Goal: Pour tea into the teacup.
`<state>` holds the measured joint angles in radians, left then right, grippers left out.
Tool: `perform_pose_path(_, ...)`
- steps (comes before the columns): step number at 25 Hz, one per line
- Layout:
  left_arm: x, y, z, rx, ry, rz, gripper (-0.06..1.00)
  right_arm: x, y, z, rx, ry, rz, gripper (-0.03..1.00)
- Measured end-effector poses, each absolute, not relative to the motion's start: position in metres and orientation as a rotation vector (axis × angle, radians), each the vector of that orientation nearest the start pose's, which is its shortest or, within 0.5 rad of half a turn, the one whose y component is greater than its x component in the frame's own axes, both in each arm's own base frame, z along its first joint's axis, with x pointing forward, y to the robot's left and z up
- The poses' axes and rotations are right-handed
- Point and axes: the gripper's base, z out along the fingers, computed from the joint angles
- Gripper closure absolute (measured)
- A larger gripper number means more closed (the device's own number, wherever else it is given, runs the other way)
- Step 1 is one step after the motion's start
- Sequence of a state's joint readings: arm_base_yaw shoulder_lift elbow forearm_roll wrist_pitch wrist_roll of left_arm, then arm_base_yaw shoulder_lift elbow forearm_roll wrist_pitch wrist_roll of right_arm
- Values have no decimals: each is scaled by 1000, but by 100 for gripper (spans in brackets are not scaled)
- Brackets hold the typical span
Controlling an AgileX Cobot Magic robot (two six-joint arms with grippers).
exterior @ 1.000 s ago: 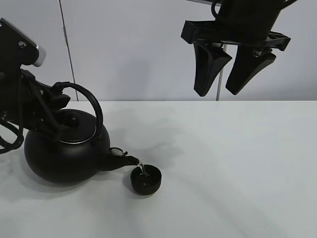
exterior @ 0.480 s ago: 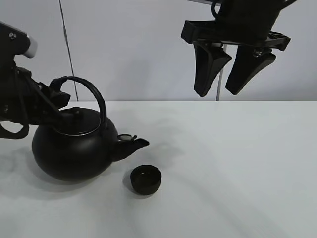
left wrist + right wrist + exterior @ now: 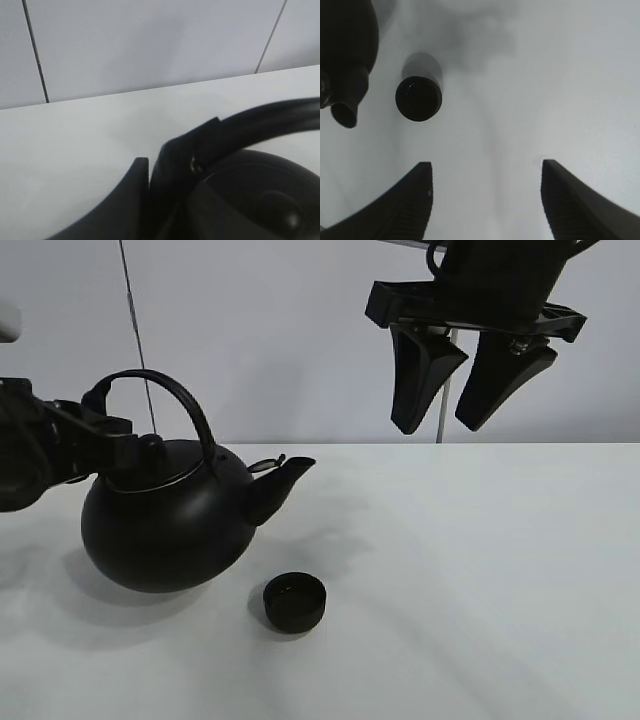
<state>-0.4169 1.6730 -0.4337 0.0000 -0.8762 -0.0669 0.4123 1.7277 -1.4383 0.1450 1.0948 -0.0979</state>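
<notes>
The small black teacup (image 3: 294, 601) stands on the white table, liquid glinting inside; it also shows in the right wrist view (image 3: 418, 98). The big black kettle (image 3: 170, 517) is held upright just left of and behind the cup, spout (image 3: 282, 480) pointing up to the right, away from the cup. My left gripper (image 3: 100, 433) is shut on the kettle's arched handle (image 3: 260, 122). My right gripper (image 3: 470, 380) hangs open and empty high above the table, right of the cup; its fingers (image 3: 402, 210) frame the right wrist view.
The white table (image 3: 480, 580) stretches out to the right of the cup. A pale wall with a dark vertical seam (image 3: 133, 330) stands behind the table.
The kettle has tipped back from pouring into the cup to upright, rising and shifting right, spout lifted clear of the cup. The stream has stopped. The right arm has not moved.
</notes>
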Motion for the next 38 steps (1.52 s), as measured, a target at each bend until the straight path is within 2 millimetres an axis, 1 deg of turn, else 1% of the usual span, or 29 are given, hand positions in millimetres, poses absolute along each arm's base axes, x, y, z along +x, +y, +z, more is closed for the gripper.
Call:
perform_pose_path(4,237,-105,149,309,1794,-350,83,322,154,280,-659,2806,259,54)
perform_pose_path(7,225,-100,141,322,1824,-339,83,322,154,280,-659,2806,259,54)
perform_pose_path(11,217,-96,135,367,1851,-304,83,322,154,280,-659,2806,259,54)
perform_pose_path(33,216,-96,135,438,1832,-251,83,322,154,280,-659,2806,259,54)
perform_pose_path(38,215,-95,132,447,1860,-245,83,322,154,280,-659,2806,259,54)
